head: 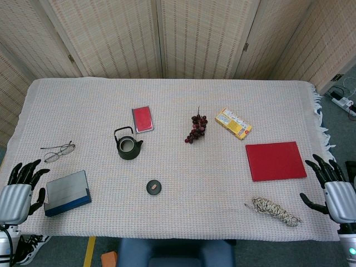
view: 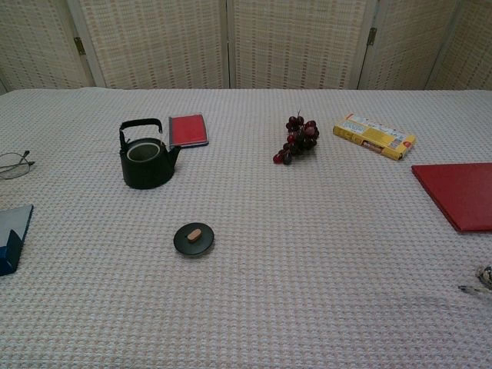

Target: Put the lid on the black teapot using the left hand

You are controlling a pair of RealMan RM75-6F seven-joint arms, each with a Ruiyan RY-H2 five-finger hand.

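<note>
Left hand [head: 19,189] sits spread and empty at lower left, lid [head: 154,187] lies lower centre below the open teapot [head: 127,146]; its small knob risks slipping, seating crooked.

Left hand [head: 19,192], right hand [head: 334,189]: fingers spread.

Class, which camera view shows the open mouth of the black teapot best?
The head view: it looks down into the black teapot, showing its whole round opening. The chest view shows the teapot from a lower angle, so the opening appears as a narrow ellipse below the handle.
</note>
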